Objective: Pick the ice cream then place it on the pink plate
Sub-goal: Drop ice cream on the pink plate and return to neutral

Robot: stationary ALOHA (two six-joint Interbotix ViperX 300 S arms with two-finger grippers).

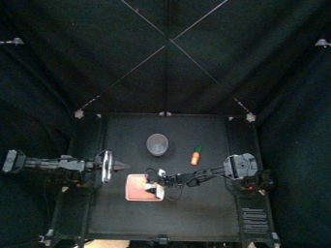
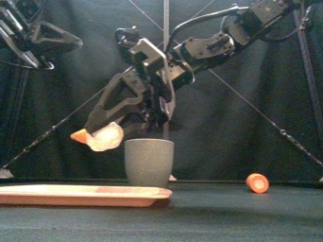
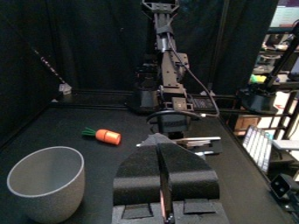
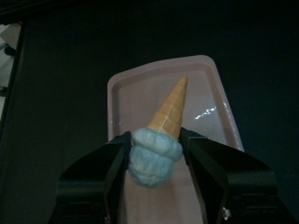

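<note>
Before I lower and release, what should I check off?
1. Right claw grips the ice cream: ok, jaws shut on the scoop.
2. Ice cream over the pink plate: ok.
3. Ice cream resting on the plate: not ok, the front view shows it hanging above.
4. Landing spot bare: ok, the grey cup and the carrot toy sit off the plate.
5. Left claw out of the way: ok, shut, left of the plate.

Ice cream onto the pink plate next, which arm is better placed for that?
Right. The right gripper holds the ice cream just above the pink plate. The left gripper rests off to the plate's left, jaws shut and empty.
</note>
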